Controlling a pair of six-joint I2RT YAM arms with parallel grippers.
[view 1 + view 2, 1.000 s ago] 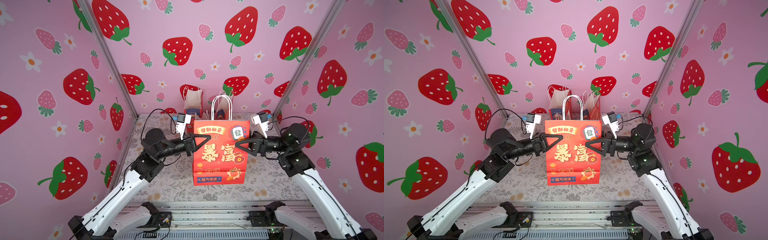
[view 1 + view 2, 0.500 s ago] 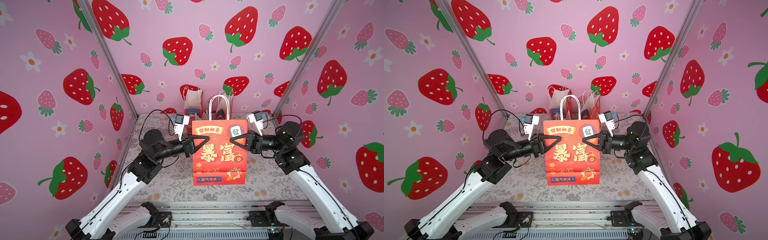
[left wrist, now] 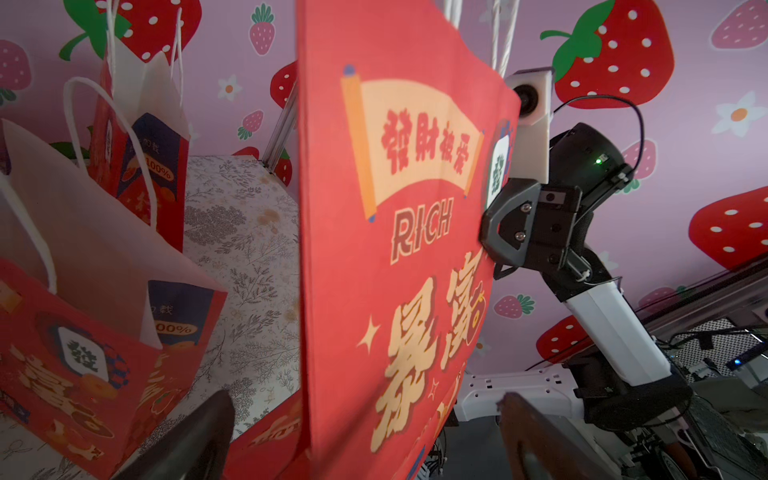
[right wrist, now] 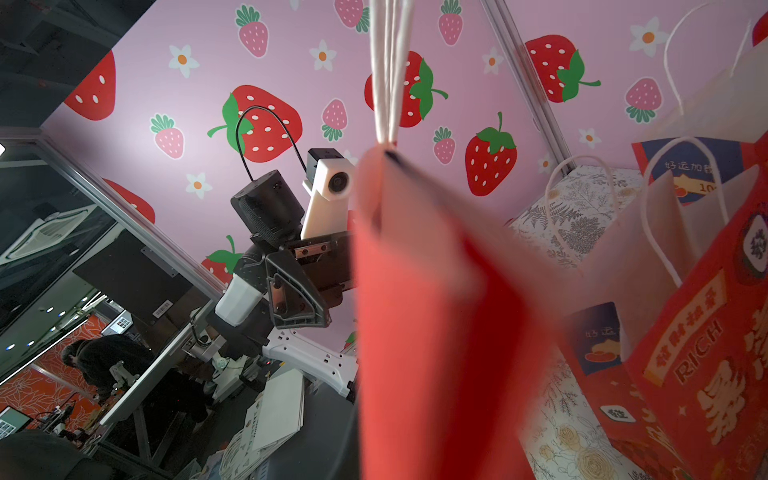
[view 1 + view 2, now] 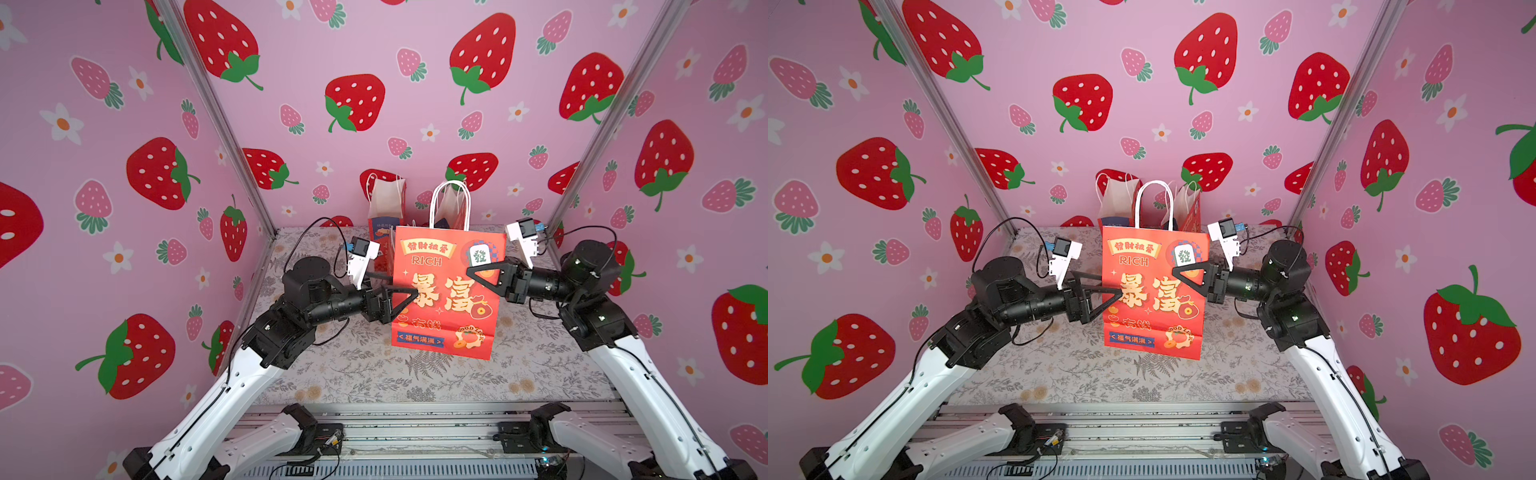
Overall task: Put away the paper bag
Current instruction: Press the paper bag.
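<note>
Three pink strawberry-print walls [image 5: 374, 50] enclose a floral-cloth table [image 5: 374, 374]. Red paper bag [image 5: 446, 299] is held tilted above the table; three spare bags [image 5: 386, 208] behind it. Left gripper [image 5: 405, 286] spread wide around bag's edge; right gripper [image 5: 471, 270] clenched on its opposite edge.

Paper bag [image 5: 446, 291]: I see red, cream lettering, blue strip at its lower left; white handles.
Walls [image 5: 374, 50]: pink, with red and pink strawberries, white flowers.
Table [image 5: 415, 374]: I read grey leaf print on pale cloth.
Rear bags [image 5: 384, 216]: red, navy, white insides.
Arms [image 5: 232, 399]: white links, black joints.
</note>
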